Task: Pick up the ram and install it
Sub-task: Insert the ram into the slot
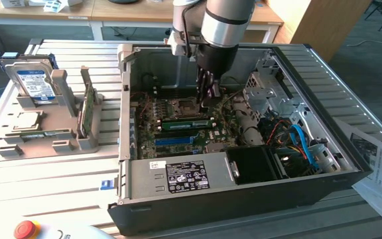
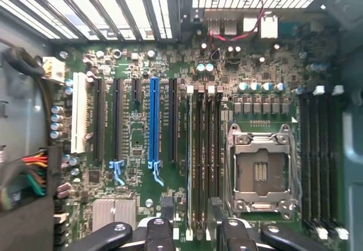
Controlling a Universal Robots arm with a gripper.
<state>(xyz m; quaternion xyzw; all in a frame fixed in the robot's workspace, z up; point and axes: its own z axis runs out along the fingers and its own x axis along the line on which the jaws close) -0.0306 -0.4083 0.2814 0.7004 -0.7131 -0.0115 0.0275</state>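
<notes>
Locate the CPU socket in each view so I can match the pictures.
Exterior view: the CPU socket sits just to the exterior view's left of the gripper.
Wrist view: the CPU socket lies between two banks of memory slots.
Shared landmark: the blue expansion slot.

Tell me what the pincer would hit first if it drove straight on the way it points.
Most likely the memory slots beside the CPU socket; the open pincer points straight at them, though depth is unclear.
</notes>
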